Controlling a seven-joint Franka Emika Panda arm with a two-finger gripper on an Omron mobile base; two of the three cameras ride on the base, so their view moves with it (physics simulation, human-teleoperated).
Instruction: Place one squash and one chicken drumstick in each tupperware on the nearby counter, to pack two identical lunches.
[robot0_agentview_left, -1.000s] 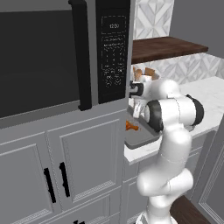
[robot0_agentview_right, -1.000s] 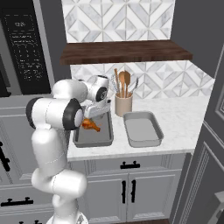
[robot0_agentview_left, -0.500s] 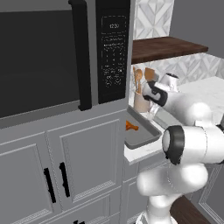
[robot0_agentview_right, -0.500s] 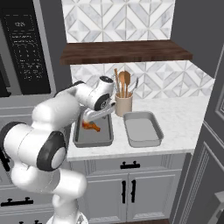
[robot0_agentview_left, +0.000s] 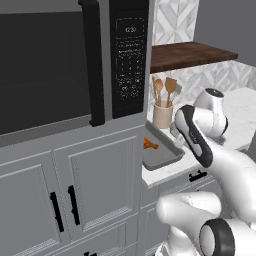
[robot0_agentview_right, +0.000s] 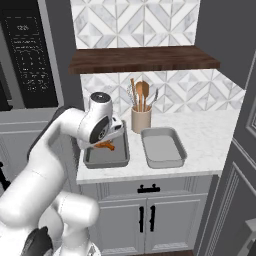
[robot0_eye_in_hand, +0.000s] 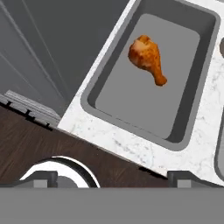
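Over left tupperware (robot0_agentview_right: 105, 156) | hand (robot0_eye_in_hand: 112, 177) open, now raised | chicken drumstick (robot0_eye_in_hand: 146, 58) unmoved inside

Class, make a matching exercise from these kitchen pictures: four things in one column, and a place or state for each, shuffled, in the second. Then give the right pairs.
Things:
1. chicken drumstick
2. right tupperware
3. utensil holder
4. hand

Places or states:
A. holds wooden spoons, by the backsplash
B. open, above the counter edge
C. lies in the left tupperware
D. has nothing in it

Pairs: 1-C, 2-D, 3-A, 4-B
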